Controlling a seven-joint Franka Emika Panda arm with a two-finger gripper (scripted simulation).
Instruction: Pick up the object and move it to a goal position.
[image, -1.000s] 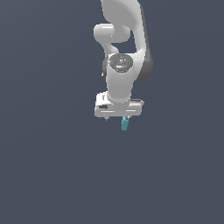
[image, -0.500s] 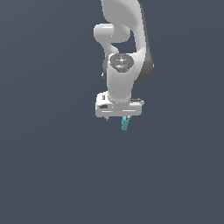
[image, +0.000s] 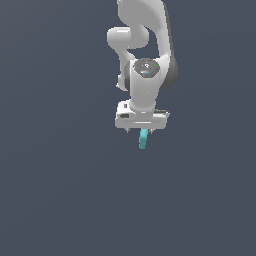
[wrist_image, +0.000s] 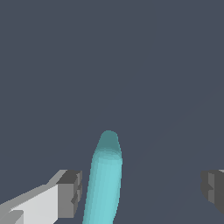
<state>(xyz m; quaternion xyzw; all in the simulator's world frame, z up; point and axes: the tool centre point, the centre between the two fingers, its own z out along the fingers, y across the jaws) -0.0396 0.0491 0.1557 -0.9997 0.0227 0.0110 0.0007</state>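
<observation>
In the exterior view, I am seeing the object (image: 143, 139) poking out just below the tool (image: 142, 131) at frame centre. In the wrist view, the object (wrist_image: 104, 179) is lying between spread, released fingers (wrist_image: 70, 193), nearer one pad, untouched. I am judging it light, stiff and smooth, best pinched mid-length across its slim width.

I see the arm (image: 145, 45) descending from the top of the exterior view, its white links folded and the wrist pointing straight down. The gripper (image: 143, 131) hangs below the wrist flange with its body level. In the wrist view I read the jaws as parted: one grey finger pad (wrist_image: 70, 193) sits well apart from the other pad (wrist_image: 213, 188), with a wide gap between them.
</observation>
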